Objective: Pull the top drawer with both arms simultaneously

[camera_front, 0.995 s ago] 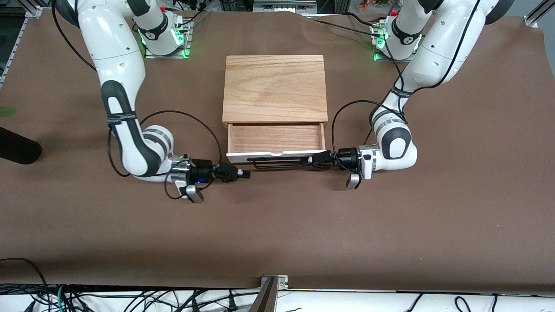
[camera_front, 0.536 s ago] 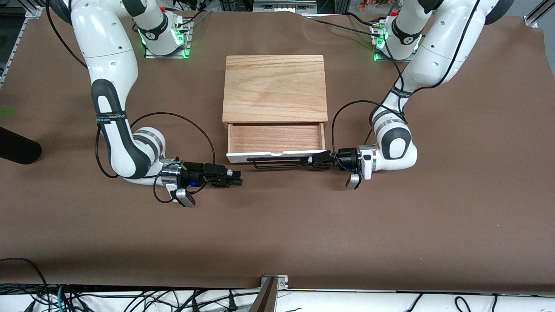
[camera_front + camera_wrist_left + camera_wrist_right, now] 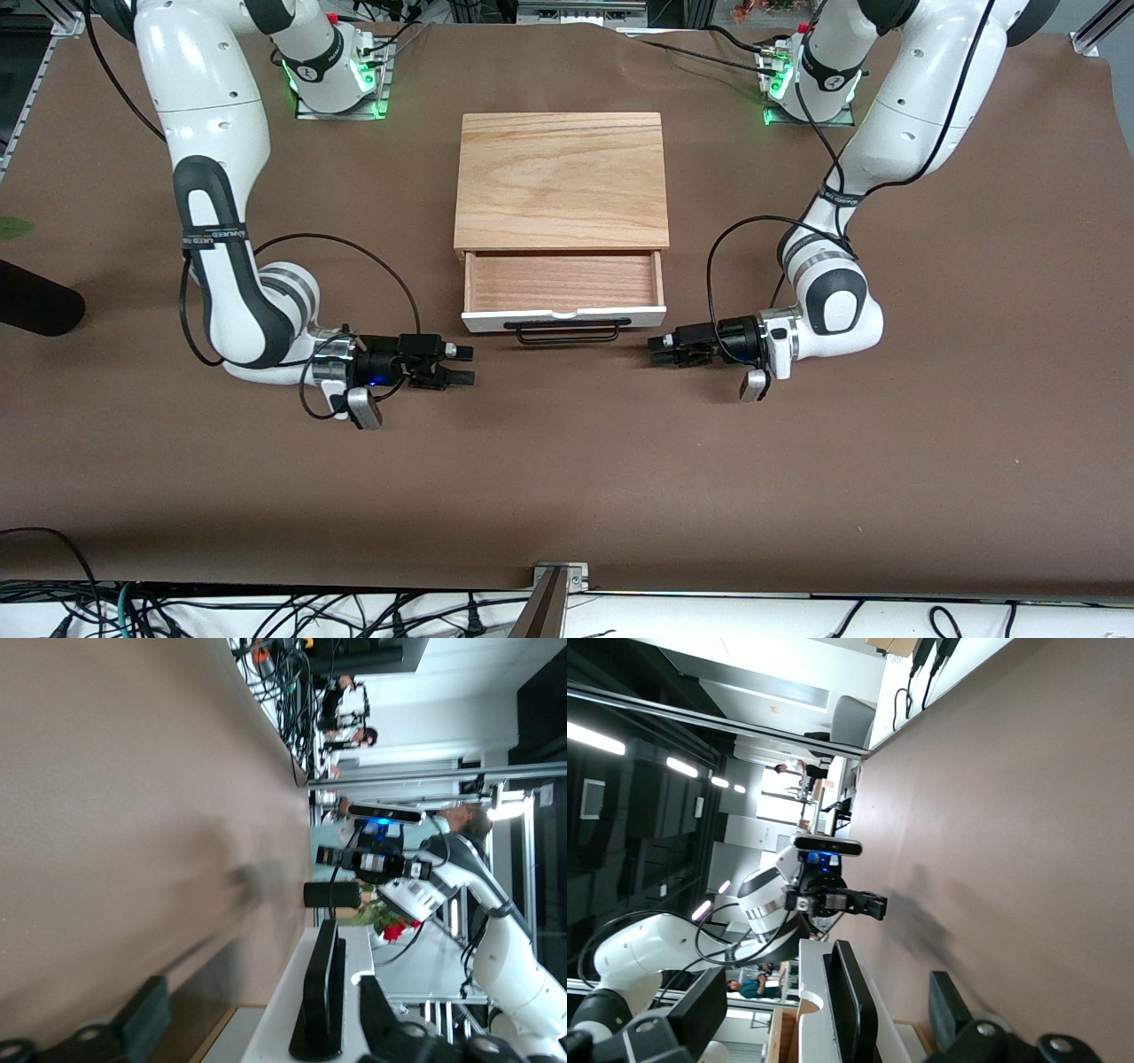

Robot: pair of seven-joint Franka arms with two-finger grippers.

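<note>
Two arms, one drawer. Lower left of frame, the right gripper point(image 3: 458, 364) hangs spread and empty; frame centre, the top drawer point(image 3: 563, 288) juts from the oak box point(image 3: 562, 180), red-brown inside, black handle point(image 3: 568, 330) free; the left gripper point(image 3: 658, 349) is released too.

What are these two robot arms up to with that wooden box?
They are working on the top drawer of the wooden box. It stands pulled out, its reddish wood inside showing. Neither arm holds it now. The left hand sits off the handle toward the left arm's end of the table, and the right hand off toward the right arm's end. Both hands are open and well above the brown table.
</note>
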